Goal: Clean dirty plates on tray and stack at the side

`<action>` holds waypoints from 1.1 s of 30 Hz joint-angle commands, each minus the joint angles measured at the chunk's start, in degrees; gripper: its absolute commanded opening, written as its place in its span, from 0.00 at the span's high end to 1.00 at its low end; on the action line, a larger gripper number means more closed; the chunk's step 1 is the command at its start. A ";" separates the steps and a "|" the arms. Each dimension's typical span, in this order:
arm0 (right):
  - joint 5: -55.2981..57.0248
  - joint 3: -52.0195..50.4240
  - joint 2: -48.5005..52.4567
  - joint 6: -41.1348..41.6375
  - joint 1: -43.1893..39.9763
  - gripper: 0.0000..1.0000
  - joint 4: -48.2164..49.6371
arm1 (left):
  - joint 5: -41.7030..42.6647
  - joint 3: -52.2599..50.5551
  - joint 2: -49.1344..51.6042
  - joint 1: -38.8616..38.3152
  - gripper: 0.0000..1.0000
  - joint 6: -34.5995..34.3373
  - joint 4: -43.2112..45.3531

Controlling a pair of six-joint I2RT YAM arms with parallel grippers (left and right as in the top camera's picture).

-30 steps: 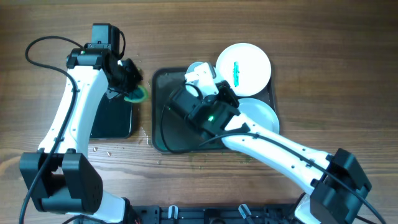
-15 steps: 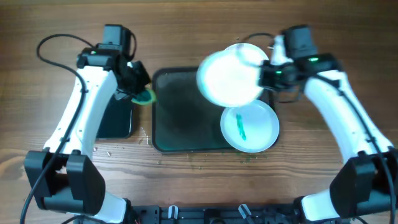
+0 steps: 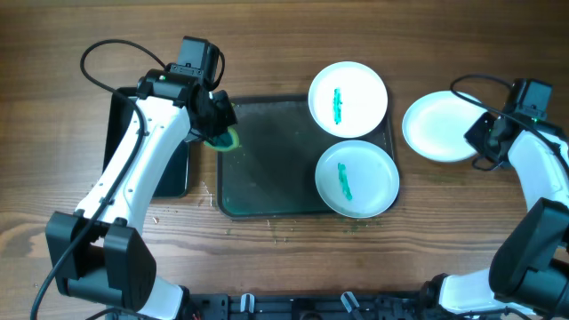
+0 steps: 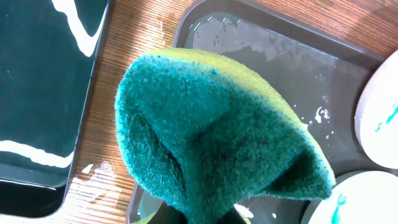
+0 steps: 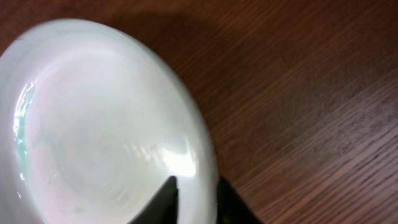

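Note:
Two white plates with teal smears sit on the right half of the dark tray (image 3: 267, 169): one at the back (image 3: 348, 98), one at the front (image 3: 356, 178). A third, plain white plate (image 3: 437, 126) is to the right of the tray over the wood; my right gripper (image 3: 483, 135) is shut on its right rim, which also shows in the right wrist view (image 5: 106, 124). My left gripper (image 3: 218, 133) is shut on a green sponge (image 4: 211, 137) above the tray's back left corner.
A smaller glossy black tray (image 3: 151, 160) lies left of the big tray, partly under the left arm. Water drops and crumbs speckle the wood near the big tray's front left corner (image 3: 164, 212).
My right arm carried the wiped plate from above the tray to the right of it. My left arm moved right with the sponge, over the tray's corner.

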 commanded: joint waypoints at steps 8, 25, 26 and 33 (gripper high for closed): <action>-29.68 3.50 -1.03 -17.03 2.93 0.59 -20.90 | -0.96 0.63 -0.66 -0.02 0.96 0.87 0.15; -18.29 -8.09 -1.01 -15.17 18.60 0.80 -12.70 | -0.98 0.63 -0.66 -0.02 0.96 2.43 -0.07; -18.56 -8.44 -1.01 -15.19 18.64 0.81 -12.31 | -0.98 0.63 -0.66 -0.02 0.96 2.43 -0.07; -25.66 -3.10 -3.63 -15.32 18.99 0.96 -19.30 | -0.96 0.63 -0.66 -0.02 0.96 2.40 -0.11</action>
